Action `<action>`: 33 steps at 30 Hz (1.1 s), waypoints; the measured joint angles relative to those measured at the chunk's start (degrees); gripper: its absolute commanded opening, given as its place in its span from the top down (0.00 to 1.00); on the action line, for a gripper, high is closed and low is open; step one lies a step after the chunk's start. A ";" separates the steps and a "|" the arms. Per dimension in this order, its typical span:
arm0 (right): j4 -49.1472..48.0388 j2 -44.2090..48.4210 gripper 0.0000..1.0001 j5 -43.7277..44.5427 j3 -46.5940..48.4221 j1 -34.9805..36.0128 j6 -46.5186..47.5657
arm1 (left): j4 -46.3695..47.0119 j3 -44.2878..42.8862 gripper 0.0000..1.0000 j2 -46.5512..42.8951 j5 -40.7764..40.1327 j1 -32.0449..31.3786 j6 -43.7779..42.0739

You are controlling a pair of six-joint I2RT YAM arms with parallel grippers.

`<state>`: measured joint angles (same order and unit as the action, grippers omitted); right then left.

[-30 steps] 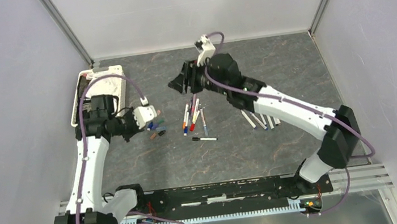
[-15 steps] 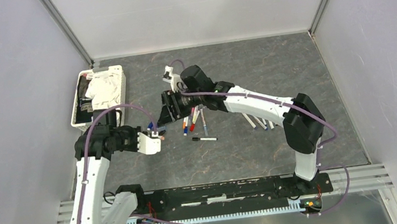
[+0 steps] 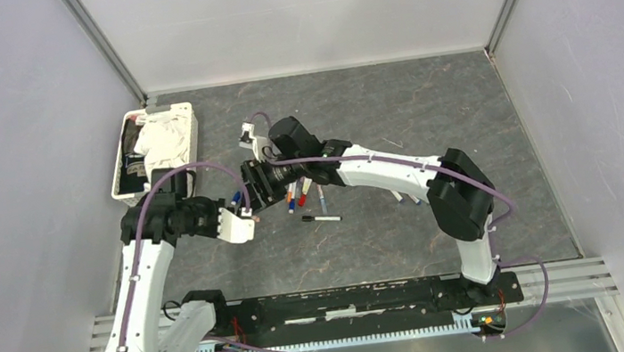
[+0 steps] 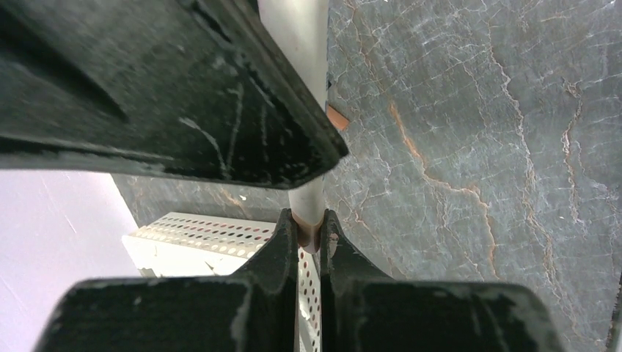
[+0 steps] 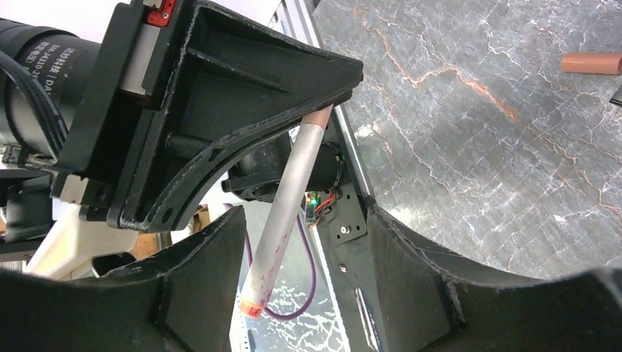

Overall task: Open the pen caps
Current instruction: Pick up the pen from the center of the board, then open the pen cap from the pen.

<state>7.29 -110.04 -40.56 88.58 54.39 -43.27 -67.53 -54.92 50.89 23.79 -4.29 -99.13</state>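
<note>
My left gripper (image 4: 308,218) was clamped tight on the brownish end of a white pen (image 5: 287,202), held above the table (image 5: 477,147) left of its middle. My right gripper (image 5: 304,214) stood wide, a finger on either side of the barrel. One loose orange cap (image 5: 590,63) lay on the table nearby.

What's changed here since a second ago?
The right gripper swung from the table's back, left and nearer; its open jaws now straddle the pen that the left gripper holds. The left gripper drew nearer, away from the tray. The loose pens and the tray stayed put.
</note>
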 measured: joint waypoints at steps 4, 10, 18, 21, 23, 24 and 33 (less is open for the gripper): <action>0.20 -1.62 0.40 -0.22 1.38 0.42 -0.02 | 0.09 -0.17 0.98 0.87 -0.26 -0.35 0.00; -0.44 -3.39 0.54 -1.53 2.62 1.25 -0.46 | 0.17 -0.22 0.98 1.60 -0.79 -0.94 0.00; -2.01 -5.90 0.81 -4.22 3.48 1.75 -1.84 | 0.09 -0.24 0.98 2.21 -1.86 -2.47 0.07; -0.68 -6.56 0.94 -3.74 3.45 1.18 -1.88 | 0.04 -0.79 0.85 2.21 -2.73 -2.78 0.42; -0.70 -6.71 0.98 -4.55 3.37 0.63 -1.66 | 0.20 -1.05 0.52 2.49 -2.75 -2.95 0.52; -0.96 -6.62 0.98 -4.76 3.04 0.35 -1.42 | -0.02 -1.55 0.40 2.97 -2.56 -3.04 0.96; -6.16 -2.47 1.00 -10.67 -6.40 -2.89 2.05 | -4.07 -5.07 0.26 5.01 4.50 -3.23 4.20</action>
<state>1.13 -112.51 -51.22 82.17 51.51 -41.21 -71.59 -59.99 55.90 28.29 -7.53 -94.94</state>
